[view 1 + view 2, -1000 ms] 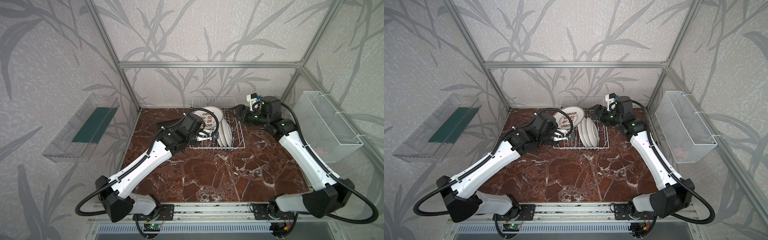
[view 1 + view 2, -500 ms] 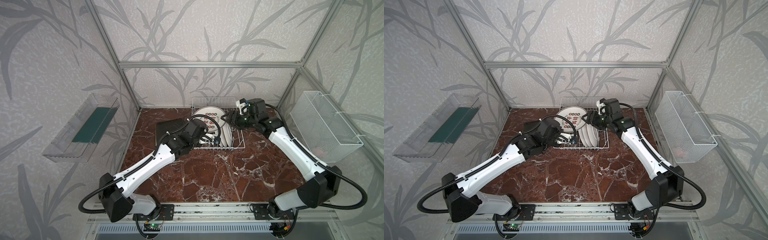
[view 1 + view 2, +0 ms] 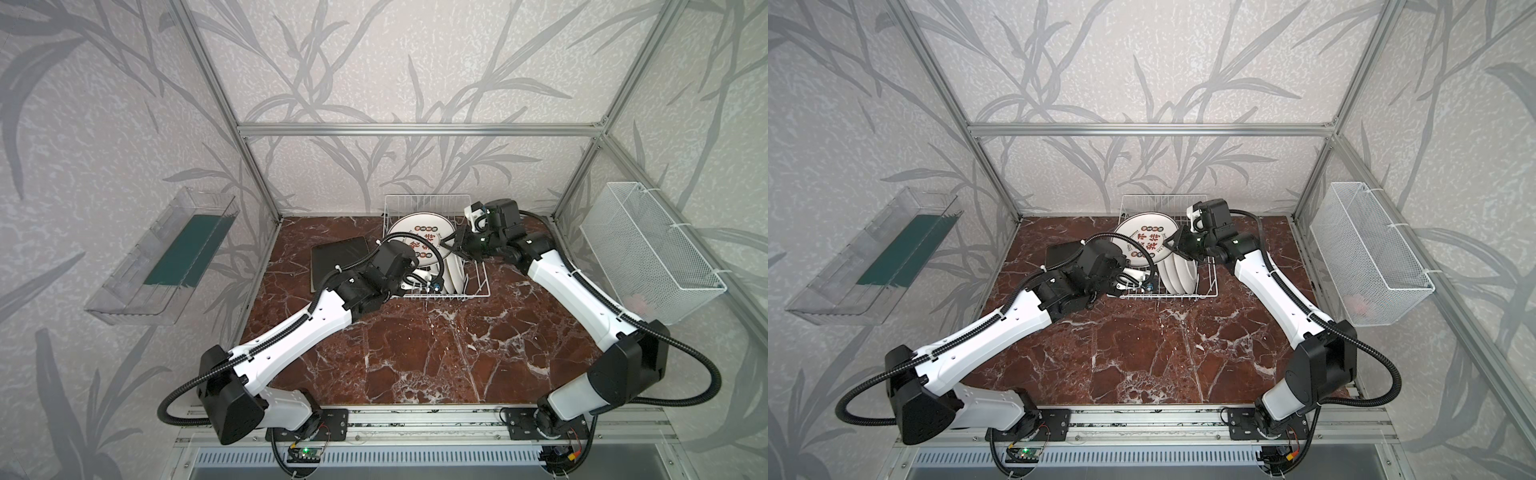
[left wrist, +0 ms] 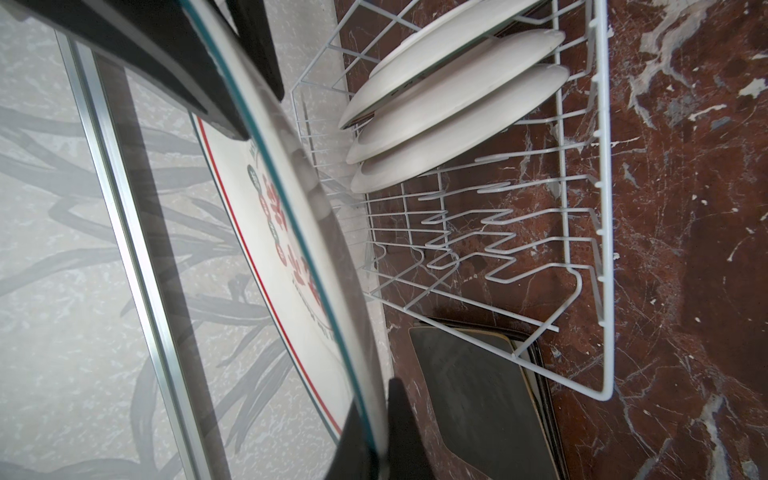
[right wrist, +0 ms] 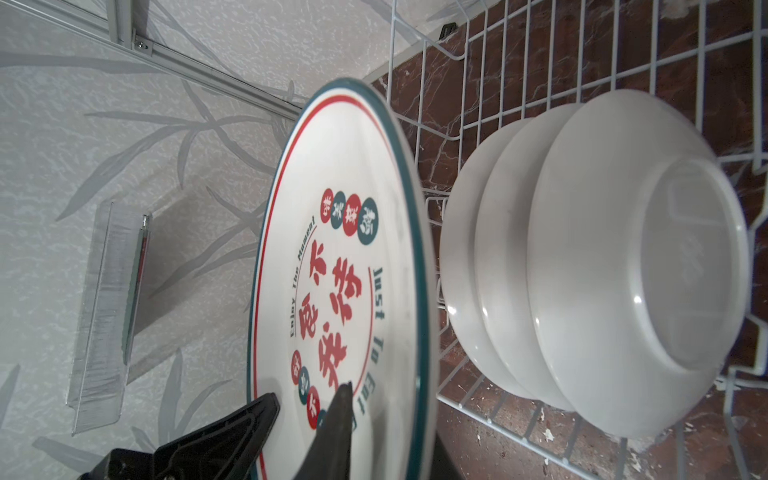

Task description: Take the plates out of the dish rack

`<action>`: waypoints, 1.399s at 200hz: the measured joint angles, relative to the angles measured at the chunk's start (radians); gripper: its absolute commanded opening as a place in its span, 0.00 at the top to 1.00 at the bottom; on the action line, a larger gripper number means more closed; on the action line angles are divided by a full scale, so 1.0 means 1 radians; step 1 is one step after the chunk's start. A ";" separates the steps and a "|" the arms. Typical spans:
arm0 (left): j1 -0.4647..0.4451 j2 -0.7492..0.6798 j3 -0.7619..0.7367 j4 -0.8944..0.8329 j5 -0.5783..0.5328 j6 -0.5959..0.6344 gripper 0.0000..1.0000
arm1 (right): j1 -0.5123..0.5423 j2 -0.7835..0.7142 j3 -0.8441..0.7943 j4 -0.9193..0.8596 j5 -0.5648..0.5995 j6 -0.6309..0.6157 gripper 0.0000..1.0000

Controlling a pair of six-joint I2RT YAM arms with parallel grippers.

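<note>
well, left gripper (image 4: 309,232) on printed plate (image 5: 332,270)

Grey-white textured wallpaper (image 3: 374,62) printed with darker grey bamboo leaves covered every wall. An aluminium frame (image 3: 415,129) ran its crossbar along twelve o'clock, and its posts slanted down to the far corners of the floor. The floor was a reddish-brown marble slab (image 3: 415,345) veined in white, under soft, even light. At nine o'clock a clear plastic tray (image 3: 137,286) hung on the wall with a dark green sheet (image 3: 187,249) inside. At three o'clock hung a white mesh basket (image 3: 648,249). A metal rail (image 3: 415,419) ran along six o'clock.
</note>
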 measured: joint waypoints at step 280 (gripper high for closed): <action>0.126 -0.198 0.073 -0.047 0.224 -0.649 0.01 | -0.190 -0.223 -0.204 0.208 -0.127 0.058 1.00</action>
